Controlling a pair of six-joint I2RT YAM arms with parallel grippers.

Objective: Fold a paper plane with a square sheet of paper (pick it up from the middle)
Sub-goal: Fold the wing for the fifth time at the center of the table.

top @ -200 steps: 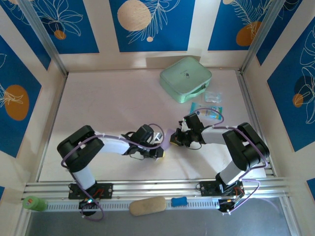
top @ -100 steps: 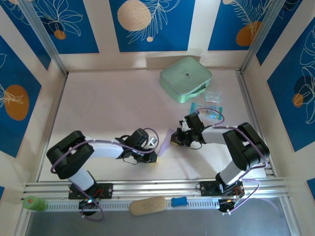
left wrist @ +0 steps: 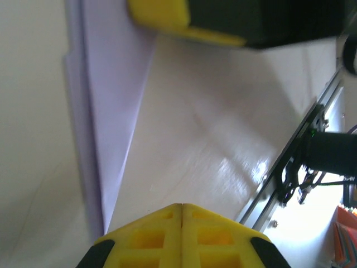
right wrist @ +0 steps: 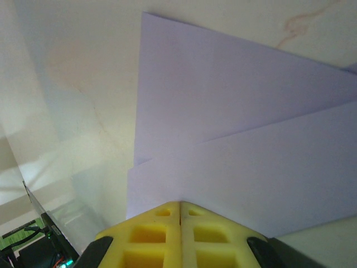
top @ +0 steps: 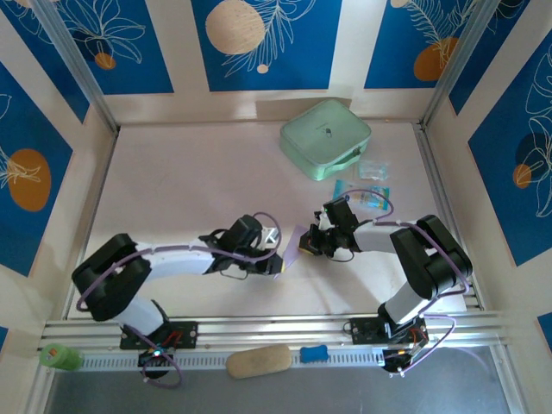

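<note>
The lavender sheet of paper [top: 293, 239] lies flat on the table between my two grippers, folded into a slim pointed paper plane shape. In the left wrist view the paper [left wrist: 111, 84] runs along the left side and narrows to a tip. My left gripper [top: 278, 264] is shut and empty, its tips [left wrist: 181, 205] over bare table just right of that tip. My right gripper [top: 304, 251] is shut, with its tips [right wrist: 179, 202] resting on top of the overlapping folded layers [right wrist: 234, 111]. One of its yellow fingers [left wrist: 162, 14] sits on the paper's far end.
A mint-green case [top: 325, 138] stands at the back, with a clear packet [top: 373, 168] and blue packets [top: 362, 194] in front of it, just behind the right arm. The metal rail [top: 259, 328] runs along the near edge.
The left arm has stretched out lower, its elbow swinging left, and its shut gripper has shifted slightly by the paper's near end. The right arm and the paper have stayed put.
</note>
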